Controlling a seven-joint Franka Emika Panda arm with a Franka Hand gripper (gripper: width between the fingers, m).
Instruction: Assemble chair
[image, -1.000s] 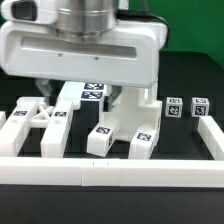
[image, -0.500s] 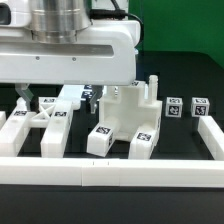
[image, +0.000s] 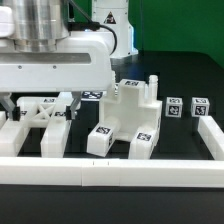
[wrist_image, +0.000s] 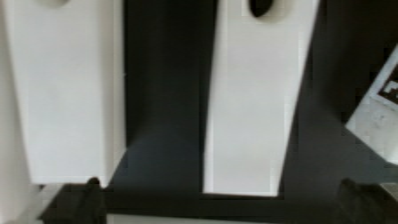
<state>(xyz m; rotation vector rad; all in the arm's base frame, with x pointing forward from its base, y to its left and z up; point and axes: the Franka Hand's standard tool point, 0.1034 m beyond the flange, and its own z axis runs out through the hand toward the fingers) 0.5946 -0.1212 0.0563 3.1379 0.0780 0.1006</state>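
Observation:
The chair lies in loose matte-white parts. A blocky seat piece (image: 131, 112) with two tagged feet stands mid-table. Long leg bars (image: 52, 128) lie at the exterior view's left, and two small tagged cubes (image: 175, 107) (image: 198, 108) sit at its right. My gripper (image: 38, 104) hangs over the leg bars, open, with nothing held. In the wrist view my gripper (wrist_image: 222, 204) straddles one long white bar (wrist_image: 258, 100), its dark fingertips (wrist_image: 80, 200) spread wide on either side. A second bar (wrist_image: 63, 90) lies parallel beside it. A tagged white part (wrist_image: 377, 100) shows at the frame's edge.
A long white border rail (image: 110, 170) runs along the table's front, and another rail (image: 212, 140) closes the exterior view's right side. The tabletop is black. The arm's wide white hand (image: 50, 68) hides the parts behind it.
My gripper has travelled toward the exterior view's left, from over the seat piece to over the long leg bars. It stayed open. The seat piece is now uncovered.

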